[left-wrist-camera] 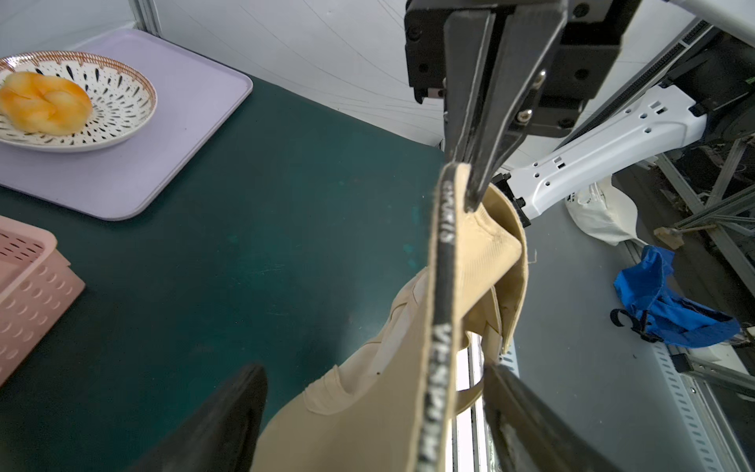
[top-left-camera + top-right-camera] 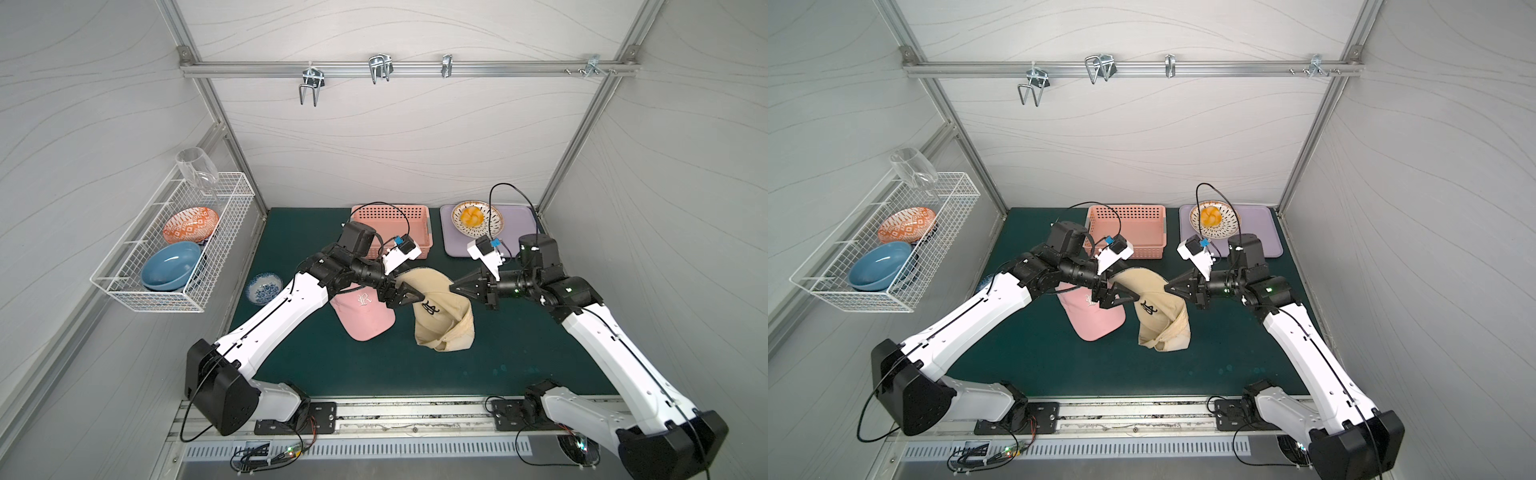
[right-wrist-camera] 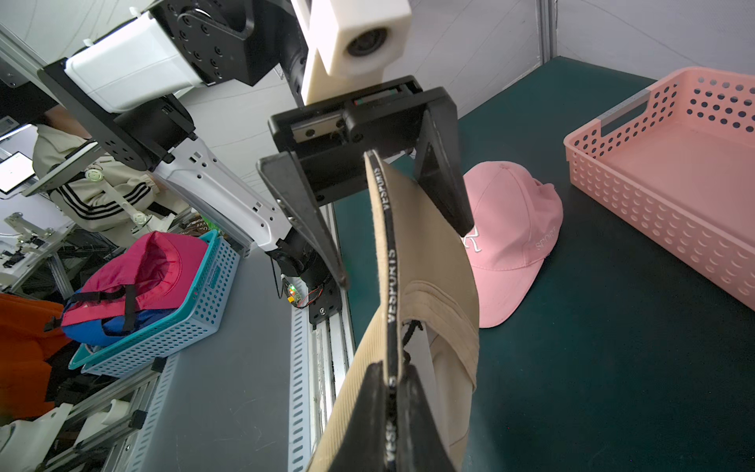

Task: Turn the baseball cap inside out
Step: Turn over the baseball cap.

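beside tan cap, pink cap (near)

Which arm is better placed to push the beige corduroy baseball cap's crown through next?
Probably left: the left tool stands open astride the beige corduroy baseball cap, while the right tool is shut on its edge, holding it.
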Robot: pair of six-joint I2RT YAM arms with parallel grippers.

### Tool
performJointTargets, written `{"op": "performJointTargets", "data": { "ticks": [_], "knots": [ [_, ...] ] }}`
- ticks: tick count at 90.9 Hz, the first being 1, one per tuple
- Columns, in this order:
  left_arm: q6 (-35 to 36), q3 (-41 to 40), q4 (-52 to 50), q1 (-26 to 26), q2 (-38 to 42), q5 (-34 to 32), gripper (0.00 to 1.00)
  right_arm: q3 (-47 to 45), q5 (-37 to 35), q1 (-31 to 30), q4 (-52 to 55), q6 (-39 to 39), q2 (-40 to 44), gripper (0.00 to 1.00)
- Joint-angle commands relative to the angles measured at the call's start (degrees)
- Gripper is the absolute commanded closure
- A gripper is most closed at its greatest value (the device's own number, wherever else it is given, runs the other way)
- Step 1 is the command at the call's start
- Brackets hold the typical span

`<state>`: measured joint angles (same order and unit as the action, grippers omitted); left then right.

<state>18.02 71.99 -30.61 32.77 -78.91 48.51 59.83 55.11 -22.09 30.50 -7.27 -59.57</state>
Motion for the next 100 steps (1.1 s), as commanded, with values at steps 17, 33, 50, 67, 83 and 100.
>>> {"op": "performJointTargets", "data": {
  "ticks": [17,33,50,67,83,100],
  "knots": [
    [-1.52,1.37,0.9,0.21,-0.45,3.15,1.0,1.52,-7.2,0.25,1.49,1.56,-2.3,0.9],
    [-14.22,1.62,3.17,0.27,-1.32,-4.87,1.0,0.23,-21.43,-2.73,0.65,2.8,-1.28,0.37],
    [-26.05,2.85,0.33,0.7,-4.2,-13.68,1.0,0.08,-30.73,-7.81,1.59,1.59,-1.54,0.31],
    [-32.75,0.72,1.71,3.19,-7.39,-19.9,1.0,-2.59,-34.45,-12.57,-2.23,4.13,-2.76,0.31],
    [-37.85,-2.68,6.85,3.58,-7.88,-22.1,1.0,-5.2,-38.16,-14.23,-4.56,5.58,-3.33,0.31],
    [-43.25,-6.62,13.44,3.89,-6.51,-24.39,1.0,-9.69,-31.34,-14.4,-12.72,11.89,-10.14,0.35]
  ]
}}
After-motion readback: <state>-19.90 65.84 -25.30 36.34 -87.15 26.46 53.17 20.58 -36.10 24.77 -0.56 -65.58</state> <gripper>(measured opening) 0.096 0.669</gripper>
